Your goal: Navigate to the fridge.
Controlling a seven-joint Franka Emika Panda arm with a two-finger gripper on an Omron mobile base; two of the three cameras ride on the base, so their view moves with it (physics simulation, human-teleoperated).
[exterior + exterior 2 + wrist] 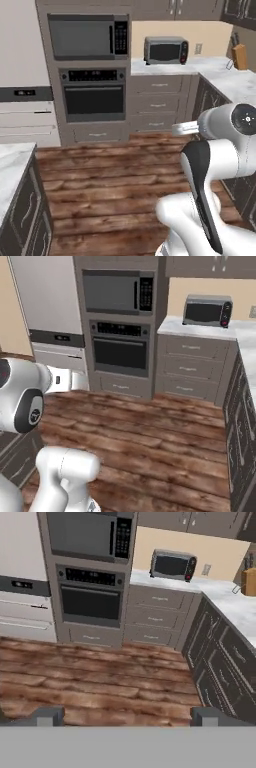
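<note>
The two-finger gripper (127, 716) hangs above the brown plank floor (100, 682), its dark fingertips (47, 716) spread wide apart, holding nothing. The tall pale grey-white fridge (50, 316) stands far left, touching the grey oven-and-microwave column (120, 321).

A wood-plank floor (100, 672) stretches ahead of the pincer, bare across its open middle. On it, straight ahead and to the left of the pincer, stand the fridge (22, 577) and, beside that, the grey oven column (90, 582). Ahead and slightly right stand the drawer cabinets (155, 619). They carry a pale marble counter (170, 582) that turns the corner and runs back along the pincer's right side. A toaster oven (172, 564) sits directly on the counter, ahead of the pincer, and a wooden knife block (248, 581) sits on it far to the right.
</note>
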